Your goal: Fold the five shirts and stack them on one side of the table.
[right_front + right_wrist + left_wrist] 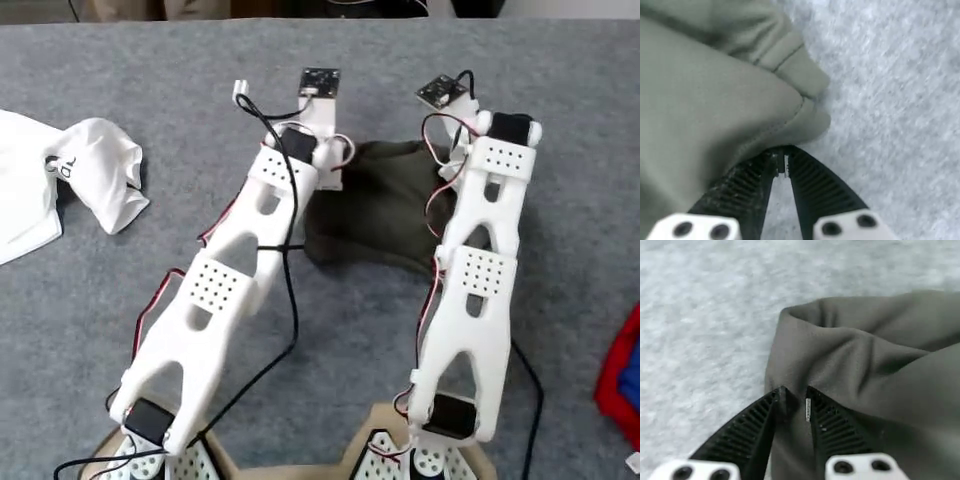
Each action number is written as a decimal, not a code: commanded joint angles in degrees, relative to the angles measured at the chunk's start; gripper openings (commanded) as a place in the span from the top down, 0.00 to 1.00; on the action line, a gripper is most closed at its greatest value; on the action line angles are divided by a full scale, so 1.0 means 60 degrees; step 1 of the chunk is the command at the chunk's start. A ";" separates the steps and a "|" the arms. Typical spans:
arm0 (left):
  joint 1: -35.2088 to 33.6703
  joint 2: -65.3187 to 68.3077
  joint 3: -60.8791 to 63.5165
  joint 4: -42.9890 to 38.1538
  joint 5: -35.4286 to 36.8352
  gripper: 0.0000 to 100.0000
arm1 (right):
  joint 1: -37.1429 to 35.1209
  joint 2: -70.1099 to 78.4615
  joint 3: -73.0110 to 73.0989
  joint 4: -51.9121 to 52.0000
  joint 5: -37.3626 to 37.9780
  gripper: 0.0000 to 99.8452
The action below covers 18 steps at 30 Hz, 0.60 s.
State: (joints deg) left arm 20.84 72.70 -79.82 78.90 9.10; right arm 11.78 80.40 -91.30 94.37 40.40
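A dark olive shirt [380, 205] lies crumpled on the grey table between my two arms. My left gripper [795, 399] is shut on a fold of the olive shirt [865, 365] near its left edge. My right gripper [782, 161] is shut on the hem of the olive shirt [705, 95] at its right side. A white shirt [70, 175] lies bunched at the table's far left. A red and blue garment [622, 375] pokes in at the right edge.
The grey felt table [150, 70] stretches open behind the arms and at the front left. Both arm bases [300, 460] stand at the front edge, with loose cables [290, 300] hanging between them.
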 commanded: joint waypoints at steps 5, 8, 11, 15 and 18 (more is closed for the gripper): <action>-0.0938 -0.0139 -0.0073 0.0469 -0.0044 0.92 | -0.0183 -0.0051 -0.0549 -0.0615 0.0000 0.99; -0.1011 -0.0139 -0.0220 0.0440 -0.0029 0.92 | -0.0168 -0.0154 -0.0725 -0.0264 -0.0015 0.99; -0.0996 -0.0139 -0.1026 0.0542 -0.0029 0.92 | -0.0183 -0.0799 -0.0725 0.0308 -0.0337 0.99; -0.0864 -0.0154 -0.2300 0.0821 -0.0015 0.87 | -0.0183 -0.1971 -0.0725 0.1011 -0.0718 0.99; -0.0733 -0.0256 -0.2696 0.1495 -0.0073 0.84 | -0.0154 -0.2762 -0.0520 0.1363 -0.1480 0.99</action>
State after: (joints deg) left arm 16.09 72.79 -91.52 85.14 9.19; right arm 11.52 72.66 -92.88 100.79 35.56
